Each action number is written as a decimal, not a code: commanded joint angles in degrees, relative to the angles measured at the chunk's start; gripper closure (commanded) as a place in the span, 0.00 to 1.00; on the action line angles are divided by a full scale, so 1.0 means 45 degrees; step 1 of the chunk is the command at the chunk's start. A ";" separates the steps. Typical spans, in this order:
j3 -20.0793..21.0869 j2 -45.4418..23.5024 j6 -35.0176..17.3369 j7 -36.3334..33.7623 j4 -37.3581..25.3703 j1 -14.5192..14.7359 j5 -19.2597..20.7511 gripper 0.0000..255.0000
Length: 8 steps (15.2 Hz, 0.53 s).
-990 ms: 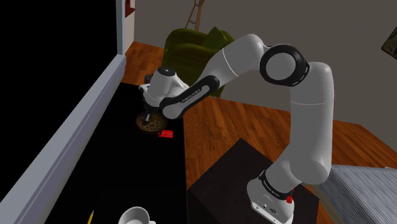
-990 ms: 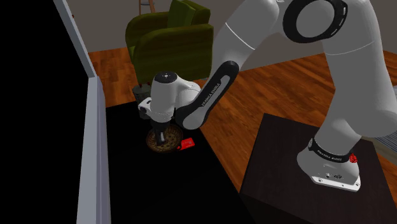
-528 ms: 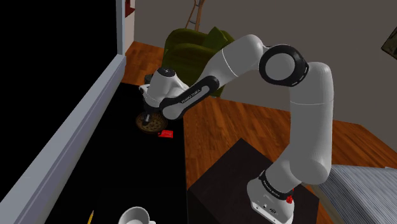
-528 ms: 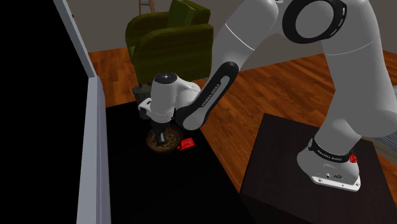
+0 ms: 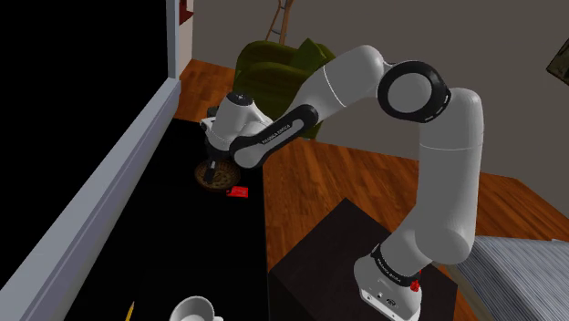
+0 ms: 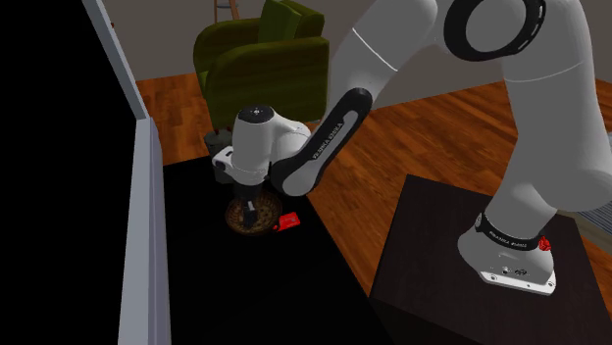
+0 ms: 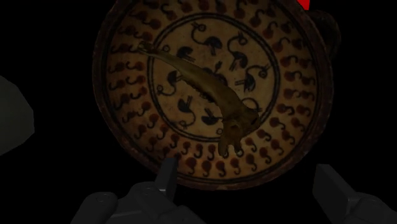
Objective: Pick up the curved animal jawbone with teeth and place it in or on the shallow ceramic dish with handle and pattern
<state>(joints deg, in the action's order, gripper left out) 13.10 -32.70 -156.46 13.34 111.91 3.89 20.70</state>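
Note:
The brownish curved jawbone (image 7: 203,83) lies loose across the middle of the round patterned dish (image 7: 127,76), whose handle (image 7: 327,32) sticks out beside the rim. My gripper (image 7: 247,170) hovers just above the dish, open, its fingers (image 7: 167,177) apart and touching nothing. In the shoulder view the gripper (image 5: 212,168) points down over the dish (image 5: 217,181) on the black surface. In the second exterior view the gripper (image 6: 251,206) stands over the dish (image 6: 245,221) as well.
A small red object (image 5: 239,192) lies right beside the dish, also seen as the red object (image 6: 287,222). A white cup (image 5: 193,310) stands near the front. A grey ledge (image 5: 109,182) borders the surface; a green armchair (image 5: 274,68) stands behind.
The fingers have opened and let go of the jawbone, which now rests in the dish. The hand has lifted slightly.

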 commanded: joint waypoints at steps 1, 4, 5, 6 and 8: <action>0.0284 0.0760 0.0356 0.0207 0.0405 -0.0253 -0.0260 0.00; 0.0406 0.1084 0.0531 0.0300 0.0552 -0.0349 -0.0393 0.00; 0.0406 0.1084 0.0531 0.0300 0.0552 -0.0349 -0.0394 0.00; 0.0406 0.1084 0.0531 0.0301 0.0551 -0.0349 -0.0394 0.00; 0.0406 0.1084 0.0532 0.0301 0.0551 -0.0349 -0.0395 0.00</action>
<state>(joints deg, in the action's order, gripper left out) 14.92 -27.84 -154.07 14.69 114.37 2.33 18.94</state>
